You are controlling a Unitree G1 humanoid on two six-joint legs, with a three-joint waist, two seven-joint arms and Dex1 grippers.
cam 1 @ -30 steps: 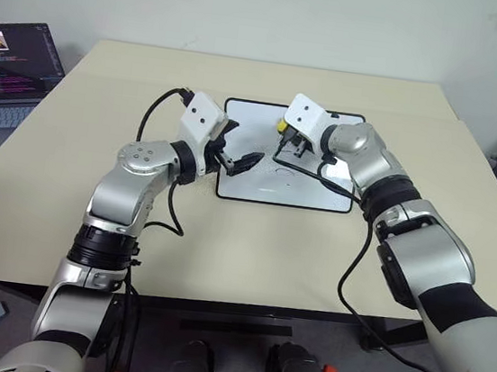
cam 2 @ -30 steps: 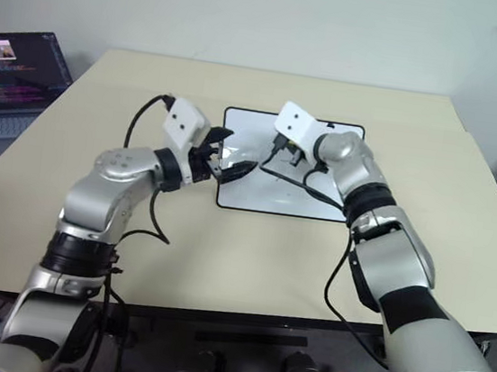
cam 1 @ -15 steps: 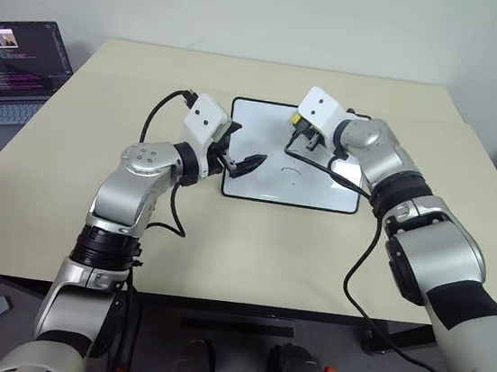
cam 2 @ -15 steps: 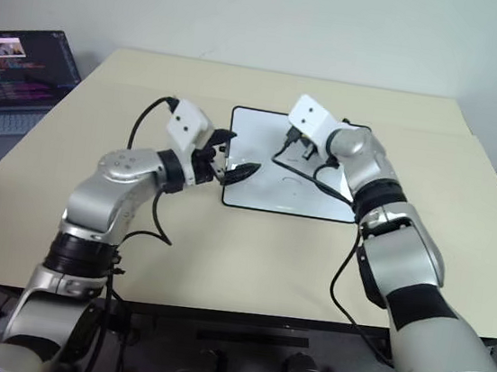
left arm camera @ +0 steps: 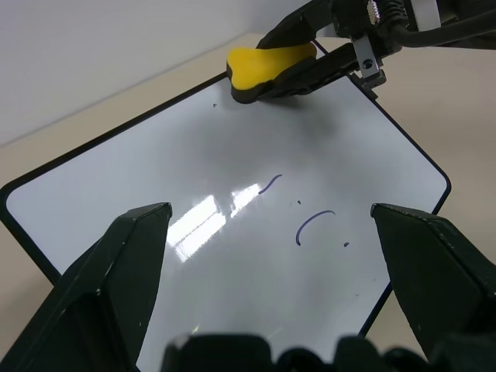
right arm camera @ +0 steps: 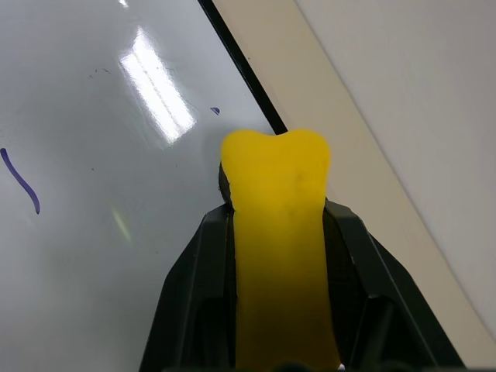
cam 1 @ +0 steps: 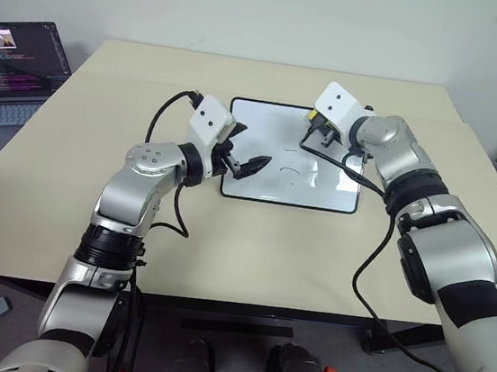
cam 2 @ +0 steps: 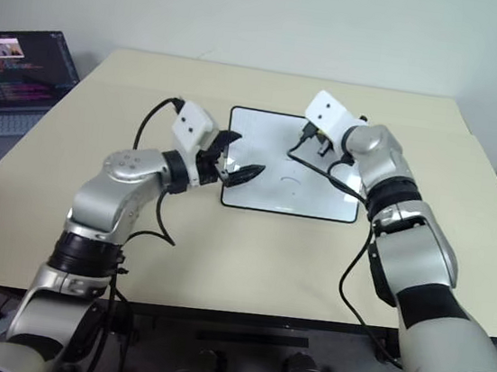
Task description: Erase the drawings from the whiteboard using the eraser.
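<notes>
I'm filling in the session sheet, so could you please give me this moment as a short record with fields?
surface: beige table
whiteboard: flat on the table
drawings: short stroke and arc remain, plus small specks
eraser: squeezed in the right claw, at the board's far edge
left claw: open, over the board's left part
laptop: screen lit, beyond the table's left end

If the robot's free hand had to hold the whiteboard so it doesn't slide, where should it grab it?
Probably the near left edge of the whiteboard, coming in from the left. The board lies flat with a thin black frame, so only an edge can be pinched. The left end effector is open right there, while the right end effector holds the eraser at the far right corner, so they stay apart.
</notes>
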